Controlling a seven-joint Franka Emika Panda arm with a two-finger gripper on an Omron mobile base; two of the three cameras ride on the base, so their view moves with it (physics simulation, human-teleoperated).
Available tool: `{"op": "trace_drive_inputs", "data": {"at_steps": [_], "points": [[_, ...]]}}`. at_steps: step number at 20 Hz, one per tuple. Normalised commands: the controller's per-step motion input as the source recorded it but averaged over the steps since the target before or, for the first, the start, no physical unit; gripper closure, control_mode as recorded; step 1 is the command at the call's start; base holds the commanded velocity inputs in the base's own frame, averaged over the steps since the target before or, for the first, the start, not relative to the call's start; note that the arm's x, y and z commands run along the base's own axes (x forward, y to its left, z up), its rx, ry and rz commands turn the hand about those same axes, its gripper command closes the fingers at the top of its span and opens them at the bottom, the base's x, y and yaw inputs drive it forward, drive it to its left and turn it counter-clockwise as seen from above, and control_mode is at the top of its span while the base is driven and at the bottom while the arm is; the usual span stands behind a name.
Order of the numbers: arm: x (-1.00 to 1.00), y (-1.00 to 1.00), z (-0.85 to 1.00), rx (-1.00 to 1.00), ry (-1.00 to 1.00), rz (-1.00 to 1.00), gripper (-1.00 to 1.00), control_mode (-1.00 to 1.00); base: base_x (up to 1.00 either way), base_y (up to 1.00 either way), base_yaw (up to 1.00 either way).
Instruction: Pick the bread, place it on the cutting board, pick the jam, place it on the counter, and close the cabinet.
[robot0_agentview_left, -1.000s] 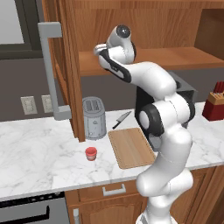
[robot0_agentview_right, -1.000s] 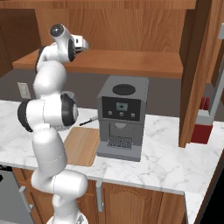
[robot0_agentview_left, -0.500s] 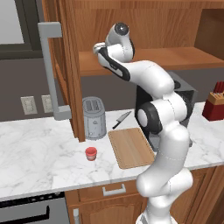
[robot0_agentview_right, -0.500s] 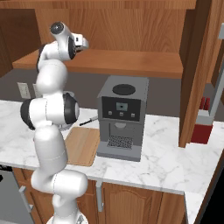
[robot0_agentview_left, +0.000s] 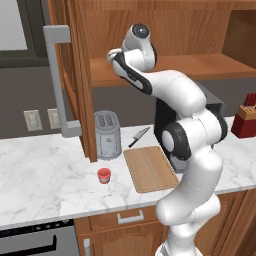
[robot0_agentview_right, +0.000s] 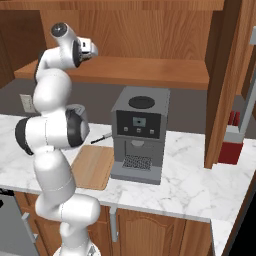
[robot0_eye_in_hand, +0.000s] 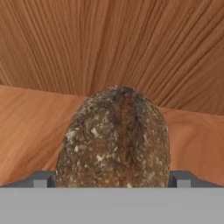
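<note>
- Up at shelf height inside the open reddish-brown wooden wall cabinet, the two-finger gripper, with the white arm's hand pointed in over the shelf.
- Between the two small dark fingertips in the hand view, the dark brown, rough, speckled lump of bread, one tip at each flank; jaws narrowed around the loaf, though actual contact of the pads with the crust not possible to tell.
- Behind the bread, the cabinet's wooden back wall; beneath it, the orange-brown shelf board.
- Cabinet door swung out toward the camera in the left base view, its long grey vertical bar handle facing forward.
- On the white marble counter with grey veins, the tiny red jam jar, standing upright just left of the flat light-tan wooden cutting board, near but not touching it.
- Cutting board lying flat with nothing on it, close beside the foot of the dark grey coffee machine.
- Behind the board's left corner, a silver two-slot toaster; next to it, a black-handled knife lying on the marble.
- At the far right of the counter in the left base view, a red knife block.
- Below the counter edge, wooden drawers with a grey pull.
</note>
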Motion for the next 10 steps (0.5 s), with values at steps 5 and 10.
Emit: {"op": "trace_drive_inputs", "data": {"at_steps": [5,10], "points": [[-0.29,0.00,-0.08,0.00,-0.03,0.00,1.00,-1.00,0.00,0.00,0.00],[-0.30,-0.03,-0.01,0.00,-0.04,0.00,1.00,-1.00,0.00,0.00,0.00]]}}
